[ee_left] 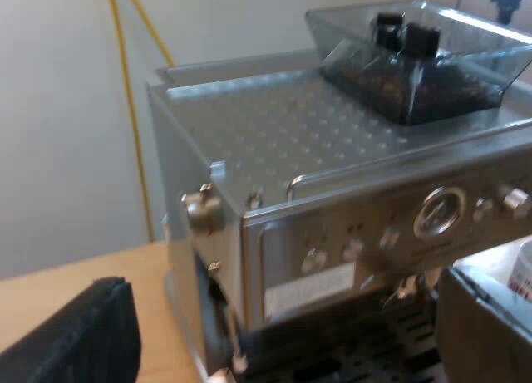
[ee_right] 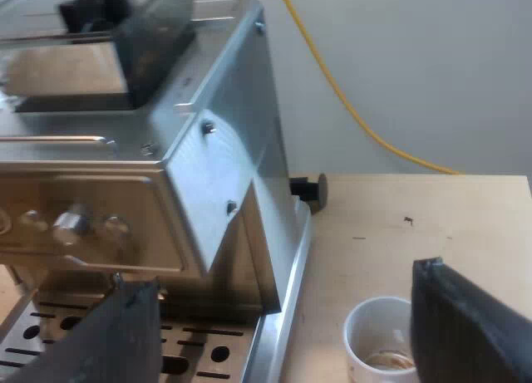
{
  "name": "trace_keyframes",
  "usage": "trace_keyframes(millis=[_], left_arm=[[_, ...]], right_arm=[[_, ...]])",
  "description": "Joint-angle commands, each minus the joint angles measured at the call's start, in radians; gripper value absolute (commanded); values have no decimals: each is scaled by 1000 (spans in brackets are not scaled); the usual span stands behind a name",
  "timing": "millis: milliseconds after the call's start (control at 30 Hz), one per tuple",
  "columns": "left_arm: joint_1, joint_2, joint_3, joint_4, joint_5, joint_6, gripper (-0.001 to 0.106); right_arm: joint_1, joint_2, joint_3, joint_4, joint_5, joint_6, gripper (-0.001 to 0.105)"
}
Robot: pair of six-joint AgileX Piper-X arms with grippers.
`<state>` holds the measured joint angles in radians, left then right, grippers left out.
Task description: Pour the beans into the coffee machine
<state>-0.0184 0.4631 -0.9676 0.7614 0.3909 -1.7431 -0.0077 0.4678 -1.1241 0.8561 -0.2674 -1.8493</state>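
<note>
**Task items.** The espresso machine (ee_left: pixel 332 233) stands upright on the wooden counter (ee_left: pixel 83 271), with its knobbed front panel facing the left claw. The bean hopper (ee_left: pixel 432 59), a smoked clear tub, sits toward the rear of the machine's top. Its mouth faces upward and its long axis runs parallel to the front panel. Dark beans (ee_left: pixel 416 88) lie in its bottom.

**Writing.** There is a pale plate (ee_left: pixel 309 297) beneath the knobs and red print on a white container (ee_left: pixel 522 271) at the machine's front. Neither can be read. A round gauge (ee_left: pixel 439 210) is set in the panel.

**Left claw** (ee_left: pixel 283 283). Released, with the fingers spread wide. It holds nothing and hovers off the machine's front corner.

**Right claw** (ee_right: pixel 284 277). Released and empty, with the fingers spread wide. It is above the counter at the machine's side, by the slotted drip tray (ee_right: pixel 208 341). A white cup (ee_right: pixel 378 346) stands upright on the counter just beside the machine's base, with something brownish in its bottom. One finger (ee_right: pixel 465 325) overlaps the cup's rim in view, and contact cannot be judged.
</note>
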Motion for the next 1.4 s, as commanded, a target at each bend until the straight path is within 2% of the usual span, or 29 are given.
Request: trace_keyframes(millis=[33,167,567,900,1167,1267,1400], left_arm=[[-2,-36,-7,29,-26,-2,85],[-2,-102,-7,48,-51,-2,85],[-2,-264,-7,57,-66,-2,85],[-2,-360,-7,253,-66,-2,85],[-2,-442,-7,356,-66,-4,85],[-2,-466,-7,379,-66,-7,85],[-2,-506,-7,404,-66,-12,85]], right_arm=[[1,-36,-10,20,-6,-16,64],[1,-78,-10,55,-6,-16,64],[1,-205,8,69,-6,-9,64],[1,-381,119,69,-6,-9,64],[1,-523,200,69,-6,-3,64],[1,-523,206,88,-9,26,64],[1,-523,210,91,-35,28,64]])
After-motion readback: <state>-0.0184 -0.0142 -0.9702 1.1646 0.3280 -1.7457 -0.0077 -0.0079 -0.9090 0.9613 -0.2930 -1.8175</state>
